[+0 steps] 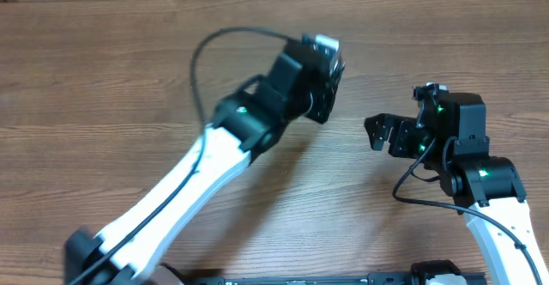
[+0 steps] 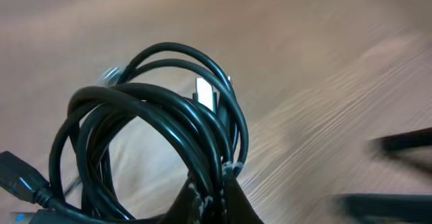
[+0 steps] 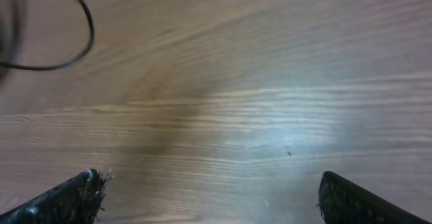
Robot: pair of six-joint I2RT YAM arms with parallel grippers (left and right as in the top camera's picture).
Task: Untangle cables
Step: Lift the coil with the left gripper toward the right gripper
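A bundle of thin black cables (image 2: 182,126) hangs in tangled loops in the left wrist view. A silvery plug (image 2: 206,92) sits inside the loops and a black plug end (image 2: 13,170) lies at the lower left. My left gripper (image 2: 219,187) is shut on the strands where they gather at the bottom. From overhead the left gripper (image 1: 328,87) is over the table's middle and hides the bundle. My right gripper (image 1: 377,135) stands open to its right, with bare wood between its fingers (image 3: 71,197). A thin black cord (image 3: 84,21) curves at the upper left of the right wrist view.
The wooden table (image 1: 103,79) fills all the views. The left arm's own black wire (image 1: 199,53) arcs above the table behind its wrist. Two blurred dark shapes (image 2: 405,143) show at the right edge of the left wrist view.
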